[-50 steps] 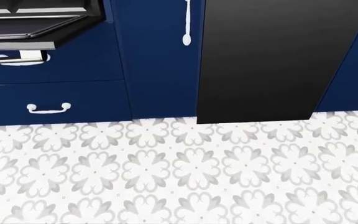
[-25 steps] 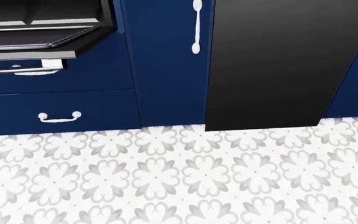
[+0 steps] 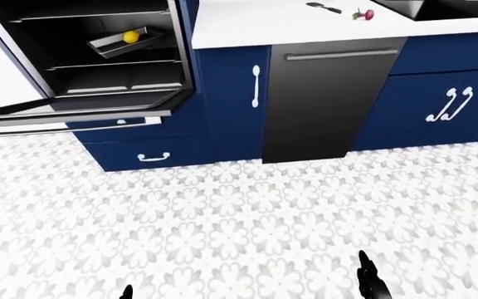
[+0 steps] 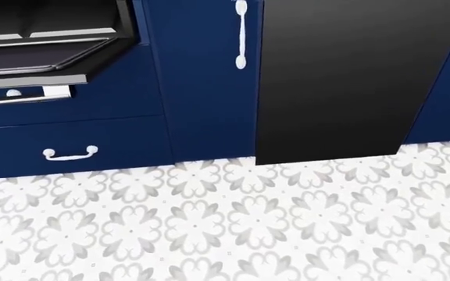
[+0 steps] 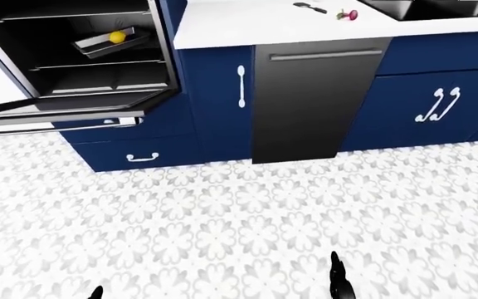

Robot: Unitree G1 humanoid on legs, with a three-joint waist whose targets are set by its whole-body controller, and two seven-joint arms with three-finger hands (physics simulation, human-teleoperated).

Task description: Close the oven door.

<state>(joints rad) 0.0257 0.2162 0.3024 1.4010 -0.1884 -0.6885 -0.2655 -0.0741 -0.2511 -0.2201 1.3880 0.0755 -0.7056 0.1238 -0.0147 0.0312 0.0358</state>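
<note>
The oven point(image 3: 98, 56) stands at the top left of the left-eye view. Its door point(image 3: 73, 111) hangs open, folded down nearly flat, with a silver bar handle point(image 4: 14, 100) under its edge. Inside, a grey tray point(image 3: 115, 43) with a yellow item point(image 3: 130, 37) rests on an upper rack. Only the dark tips of my hands show at the bottom edge: the left hand point(image 3: 127, 293) and the right hand point(image 3: 367, 283). Both are far below the oven and hold nothing that I can see.
A blue drawer point(image 3: 152, 156) with a white handle sits under the oven. A black dishwasher point(image 3: 326, 103) stands to its right, between blue cabinets point(image 3: 438, 93). A white counter point(image 3: 255, 22) carries small items. Patterned floor tiles point(image 3: 247, 218) fill the lower views.
The whole head view has shifted: the cabinets and drawer handle sit lower in the picture than a second ago, so the camera has moved. The oven door stays open.
</note>
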